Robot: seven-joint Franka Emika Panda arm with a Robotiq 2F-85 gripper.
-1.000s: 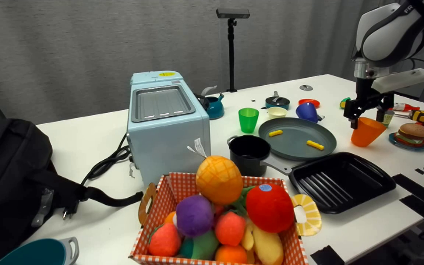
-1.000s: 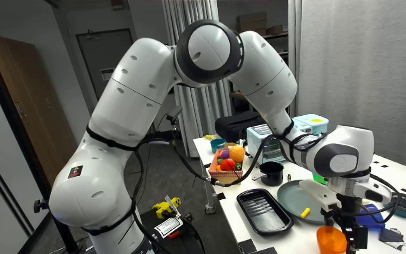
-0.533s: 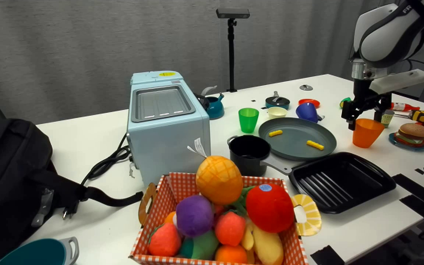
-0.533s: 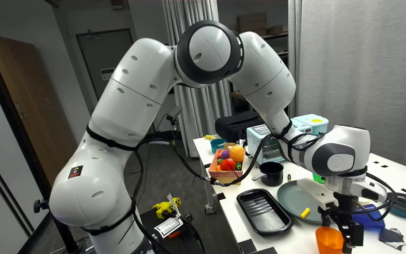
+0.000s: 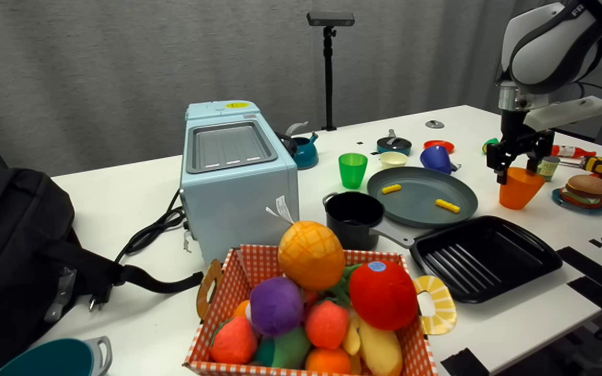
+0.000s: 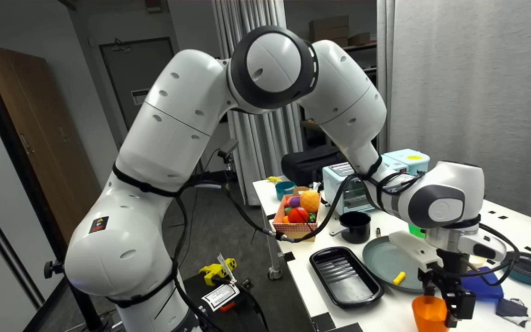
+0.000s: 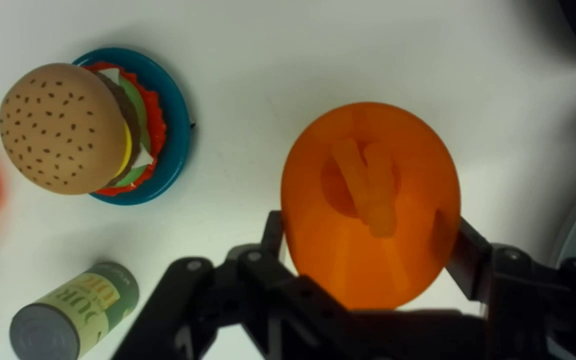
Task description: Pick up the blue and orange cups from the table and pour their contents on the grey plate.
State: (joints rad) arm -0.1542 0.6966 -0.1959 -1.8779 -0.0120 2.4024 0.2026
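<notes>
In an exterior view, left to right: a teal pot (image 5: pixel 50 360), cut by the edge, sits toward eight o'clock on the desk (image 5: pixel 123 196). At six, a checked basket (image 5: pixel 259 256) is heaped with toy fruit (image 5: pixel 327 321). Take the plate (image 5: pixel 421 197) as the dial for the rest. The black pot (image 5: pixel 350 230) stands near eight, its inside dark. The green cup (image 5: pixel 352 171) is upright near ten, and a cream bowl (image 5: pixel 393 160) lies at eleven. On the plate are two yellow bits (image 5: pixel 447 206), one between nine and ten, one between three and four. The blue cup (image 5: pixel 436 160) is tilted near the rim at one; what it holds, I cannot tell. A ridged tray (image 5: pixel 489 261) rests between four and five. At three is the orange cup (image 5: pixel 521 189), with a burger (image 7: pixel 63 130) on its dish (image 7: pixel 175 160) farther out.

In the wrist view two stick-like bits (image 7: pixel 382 200) lie inside the orange cup. The tool (image 5: pixel 517 170) is pinching that cup, one finger (image 7: pixel 273 235) at its nine o'clock, the other between three and four; whether the base touches the desk, I cannot tell. In an exterior view the arm (image 6: pixel 272 62) arches from seven o'clock over twelve to four, the tool pointing to six.
</notes>
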